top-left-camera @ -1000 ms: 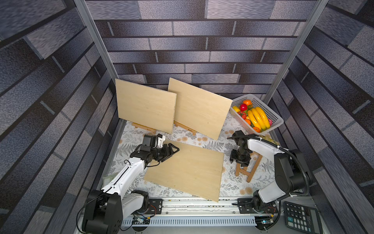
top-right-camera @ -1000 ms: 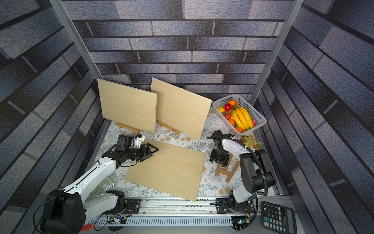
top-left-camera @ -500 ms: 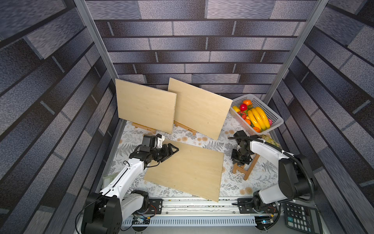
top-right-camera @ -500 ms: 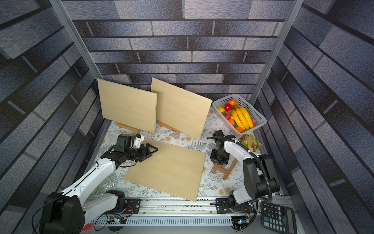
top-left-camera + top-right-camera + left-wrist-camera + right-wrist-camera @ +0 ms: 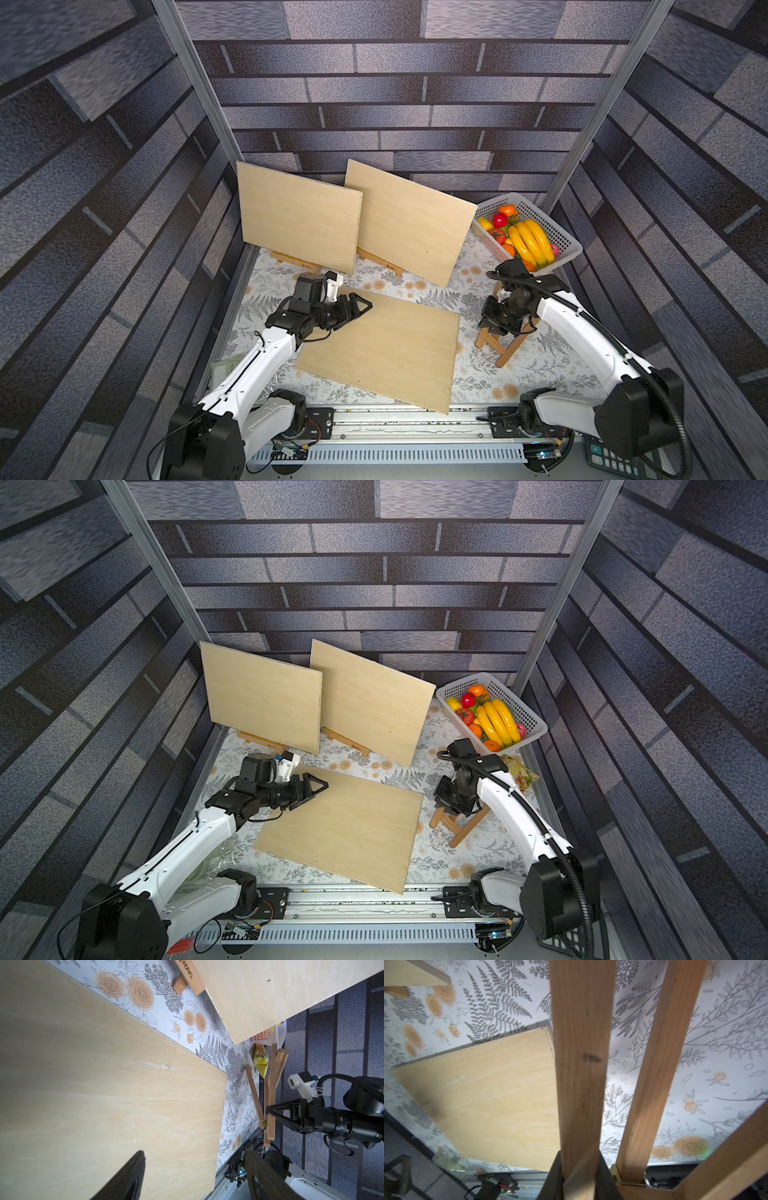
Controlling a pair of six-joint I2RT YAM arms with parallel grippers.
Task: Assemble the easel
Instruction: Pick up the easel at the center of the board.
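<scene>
Easel is hanging at 3 o'clock above the mat, just beside the flat board, which is lying at centre. Right gripper is clamping narrow on one slat, close to the hinged end. It's probably gripping there so the legs can swing apart and the frame can be stood up. In the left wrist view the legs are splaying.

Left gripper is hovering wide and holding nothing over the flat board's 10 o'clock corner, likely waiting to lift it onto the frame.

Two standing boards are leaning on finished stands at 11 and 12 o'clock, so that's the target look. Fruit basket is sitting clear at 2 o'clock.

Hard to make out:
- Right wrist is covering the grip in both top views.
- Right wrist view is cutting off the slat ends.
</scene>
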